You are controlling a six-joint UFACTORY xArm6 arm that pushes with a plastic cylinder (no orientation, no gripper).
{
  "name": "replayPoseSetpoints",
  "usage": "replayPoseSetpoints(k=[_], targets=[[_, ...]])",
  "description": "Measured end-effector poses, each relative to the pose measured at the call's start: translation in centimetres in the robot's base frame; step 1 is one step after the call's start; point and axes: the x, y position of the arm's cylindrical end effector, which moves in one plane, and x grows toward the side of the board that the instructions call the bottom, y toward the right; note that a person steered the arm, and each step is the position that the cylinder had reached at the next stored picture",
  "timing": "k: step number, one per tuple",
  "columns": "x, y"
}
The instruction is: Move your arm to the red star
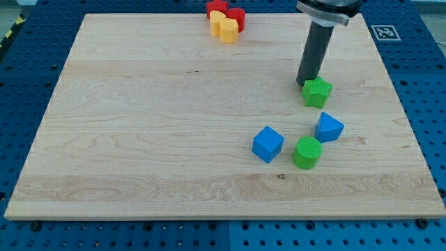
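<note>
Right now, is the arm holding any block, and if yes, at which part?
Nothing is held: the arm has no pincer. My tip stands just left of the green star, at its upper edge; contact cannot be told.

The dark cylindrical rod (315,56) is cut off by the view's top edge at about one o'clock, so its upper mount shows only as a grey flange. My tip (304,85) sits just beside the green star-shaped block (317,91), at its ten o'clock; whether the two touch cannot be told. At twelve o'clock, the red star-shaped block (217,8) is clipped by the top edge and partly covered by the yellow heart-shaped block (225,28). The red block (237,17) behind the heart shows too little to tell its shape.
</note>
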Motion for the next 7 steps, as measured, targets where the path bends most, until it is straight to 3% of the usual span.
replayPoseSetpoints(k=[2,4,5,7], targets=[[1.9,0.0],[-9.8,-0.7],[-11.4,-0.7],[-6.3,-5.7]])
